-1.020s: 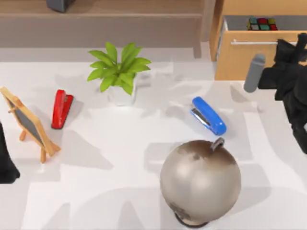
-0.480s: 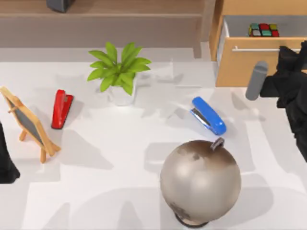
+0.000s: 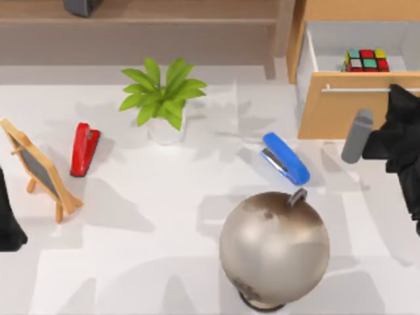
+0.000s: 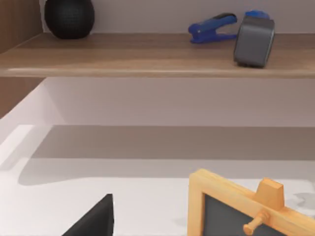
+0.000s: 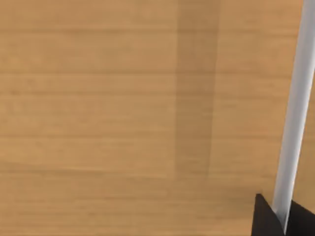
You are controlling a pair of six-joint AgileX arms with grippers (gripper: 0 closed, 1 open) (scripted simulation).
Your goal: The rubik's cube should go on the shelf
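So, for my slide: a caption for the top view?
Right gripper at the open drawer; rubik's cube inside.

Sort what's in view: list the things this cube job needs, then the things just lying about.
Needed: cube in the open drawer; shelf; right claw on the drawer handle.

Lying about: plant, red stapler, blue stapler, globe, chalkboard, grey box, black ball, parked left arm.
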